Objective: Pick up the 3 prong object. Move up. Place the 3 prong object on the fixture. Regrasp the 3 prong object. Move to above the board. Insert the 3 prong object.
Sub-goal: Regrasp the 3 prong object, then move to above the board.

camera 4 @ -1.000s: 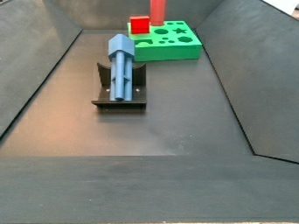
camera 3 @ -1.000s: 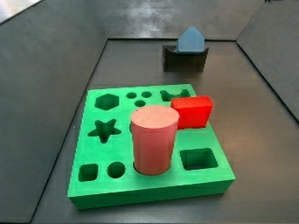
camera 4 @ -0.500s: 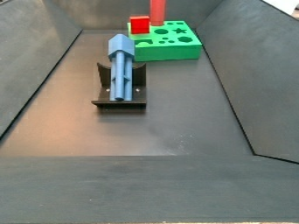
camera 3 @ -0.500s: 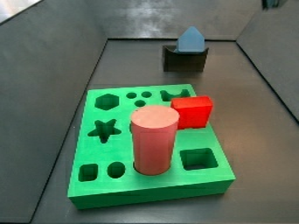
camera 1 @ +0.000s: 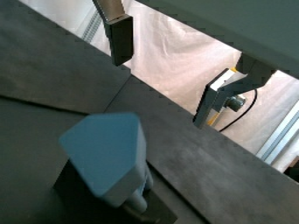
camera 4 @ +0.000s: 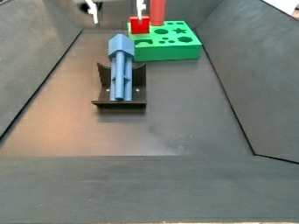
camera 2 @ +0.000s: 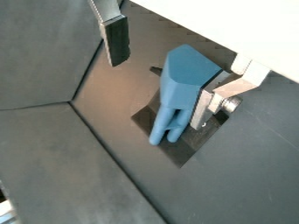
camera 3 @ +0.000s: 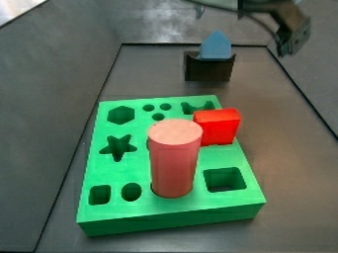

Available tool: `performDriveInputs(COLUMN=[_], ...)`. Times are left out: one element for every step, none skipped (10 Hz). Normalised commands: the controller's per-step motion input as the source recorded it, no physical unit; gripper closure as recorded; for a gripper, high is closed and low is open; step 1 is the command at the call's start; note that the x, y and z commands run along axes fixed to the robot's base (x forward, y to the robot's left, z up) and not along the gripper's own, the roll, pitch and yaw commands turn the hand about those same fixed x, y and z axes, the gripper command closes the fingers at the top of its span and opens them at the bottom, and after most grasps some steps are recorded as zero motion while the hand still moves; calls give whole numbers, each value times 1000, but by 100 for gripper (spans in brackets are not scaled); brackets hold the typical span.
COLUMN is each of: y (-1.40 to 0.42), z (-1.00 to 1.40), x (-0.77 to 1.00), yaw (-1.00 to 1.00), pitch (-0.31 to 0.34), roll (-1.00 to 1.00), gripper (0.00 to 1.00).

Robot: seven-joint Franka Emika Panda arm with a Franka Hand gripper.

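The grey-blue 3 prong object [camera 4: 121,63] lies on the dark fixture [camera 4: 118,99], prongs toward the near side; a side view shows its pointed end [camera 3: 215,43] above the fixture [camera 3: 209,68]. My gripper [camera 4: 114,9] hangs open above it, holding nothing, and looks blurred in a side view [camera 3: 280,30]. In both wrist views the fingers [camera 2: 117,39] [camera 1: 119,39] stand wide apart, with the object [camera 2: 180,92] [camera 1: 105,157] below, close to one finger [camera 2: 211,101]. The green board [camera 3: 101,206] lies apart from the fixture.
A pink cylinder [camera 3: 173,158] and a red cube [camera 3: 218,126] stand on the board, seen also at the far end [camera 4: 176,50]. Sloping dark walls [camera 4: 47,61] enclose the floor on both sides.
The gripper has come into both side views from above, over the fixture. The 3 prong object, board, cylinder and cube have not moved.
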Motion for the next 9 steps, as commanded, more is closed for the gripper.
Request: performDriveInputs(y=[28,27,20,11,1,-3,-6,0,-22], z=[-1000,-1000,-983,-812,-589,-427,-222,0,1000], x=[71,82,94,88,80,80,80,0,-107], yaw=[11,1,-11,-14,-19,-14,0,0,115], pitch=[-72,-70,-55,-42,-17,-2,10,0,260], roll=[65,63,63,70,71,72,73,0,-2], gripper=[0,0,0,0,0,0,0,100,100])
